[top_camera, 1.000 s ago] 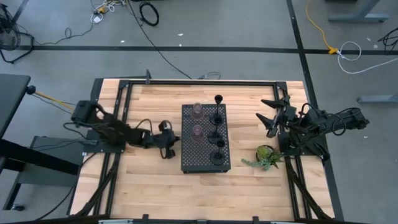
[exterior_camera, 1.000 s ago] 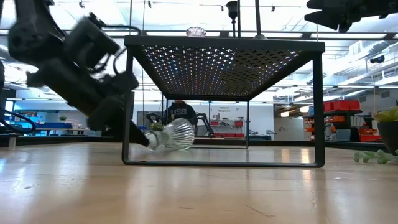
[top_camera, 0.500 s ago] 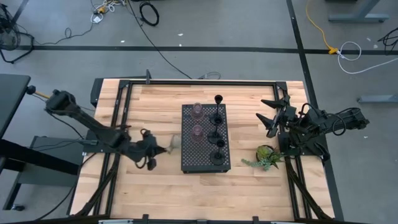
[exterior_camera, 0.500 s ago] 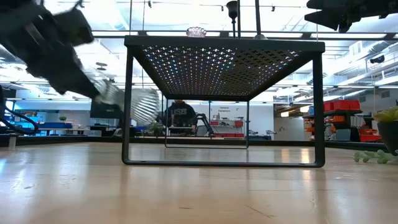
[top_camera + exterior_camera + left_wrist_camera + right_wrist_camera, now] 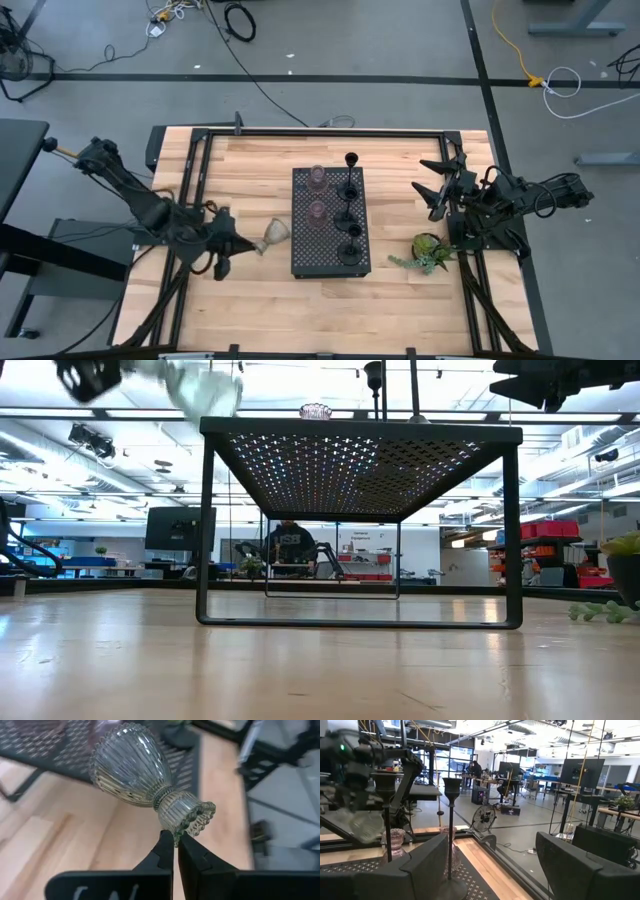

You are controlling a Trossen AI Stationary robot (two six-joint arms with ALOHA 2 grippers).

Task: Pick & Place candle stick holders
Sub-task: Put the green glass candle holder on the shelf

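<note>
Black tray on the counter already has two pink cups and a few black stem holders on it. Left end effector is pinched on the clear ribbed cup, up in the air just left of the tray, so that one's still to place. Right end effector sits spread open off to the side.

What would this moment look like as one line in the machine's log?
left claw: shut on ribbed glass holder, lifted beside black tray | right claw: open, waiting at table's right side
</note>
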